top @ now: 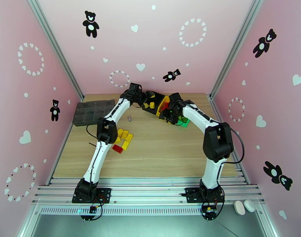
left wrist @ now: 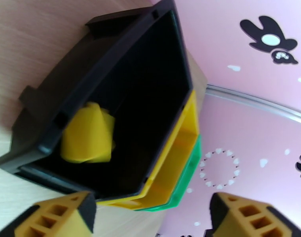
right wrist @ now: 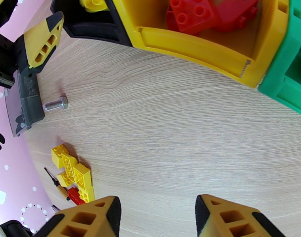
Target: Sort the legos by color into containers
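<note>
Black bin [left wrist: 110,48]: one yellow lego [left wrist: 89,135] sits inside, against a wall.
Yellow bin [right wrist: 197,46]: stuck to the black bin; red legos [right wrist: 197,12] lie in it.
Green bin [right wrist: 292,56]: last in the row, touching the yellow bin.
Left gripper [left wrist: 150,222]: close to the black bin, fingers spread wide, nothing in them.
Right gripper [right wrist: 158,220]: over bare wooden table [right wrist: 170,127] near the yellow bin, fingers apart, holding nothing.
Loose legos [right wrist: 73,174]: yellow ones and one red lego [right wrist: 76,196] huddle on the table, well apart from the bins.
Bolt [right wrist: 55,103]: lies between that pile and the bins.
</note>
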Robot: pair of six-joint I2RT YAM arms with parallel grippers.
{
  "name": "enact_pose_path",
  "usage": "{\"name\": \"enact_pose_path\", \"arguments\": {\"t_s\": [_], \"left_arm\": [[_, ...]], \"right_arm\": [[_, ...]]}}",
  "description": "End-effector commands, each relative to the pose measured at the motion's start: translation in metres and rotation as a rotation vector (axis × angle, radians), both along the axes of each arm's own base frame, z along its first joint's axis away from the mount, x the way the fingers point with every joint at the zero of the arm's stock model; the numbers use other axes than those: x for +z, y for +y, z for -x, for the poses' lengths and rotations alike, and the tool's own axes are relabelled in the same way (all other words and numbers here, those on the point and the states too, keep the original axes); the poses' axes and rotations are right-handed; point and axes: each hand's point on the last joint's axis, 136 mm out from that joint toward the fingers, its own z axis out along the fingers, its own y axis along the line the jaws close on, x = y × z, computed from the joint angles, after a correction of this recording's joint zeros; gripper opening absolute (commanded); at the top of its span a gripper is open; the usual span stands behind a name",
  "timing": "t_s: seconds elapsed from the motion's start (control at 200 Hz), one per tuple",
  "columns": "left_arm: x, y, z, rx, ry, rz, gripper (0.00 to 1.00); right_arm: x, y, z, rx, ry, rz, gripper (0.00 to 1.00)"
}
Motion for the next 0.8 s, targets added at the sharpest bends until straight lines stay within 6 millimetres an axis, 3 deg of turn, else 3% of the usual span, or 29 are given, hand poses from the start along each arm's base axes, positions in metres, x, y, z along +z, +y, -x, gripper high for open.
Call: {"name": "enact_pose_path", "arguments": {"t_s": [0.0,0.19,0.375,0.536,0.796], "left_arm": [[0.030,-0.014,0.001,-0.027,-0.071,0.045,0.85],[0.054,-0.004,0.028,-0.088,-0.125,-0.068,0.84],[0.069,0.031,0.070,-0.121,-0.168,-0.258,0.82],[0.053,0.073,0.116,-0.140,-0.126,-0.447,0.78],[0.004,0.131,0.191,-0.210,-0.023,-0.668,0.74]], "right_arm": [[0.012,-0.003,0.007,0.018,-0.003,-0.003,0.54],[0.012,0.000,0.006,0.023,-0.001,-0.010,0.56],[0.011,0.010,0.007,0.050,-0.004,0.004,0.60],[0.006,0.027,0.015,0.092,0.006,0.035,0.64],[-0.006,0.054,0.036,0.164,0.023,0.091,0.67]]}}
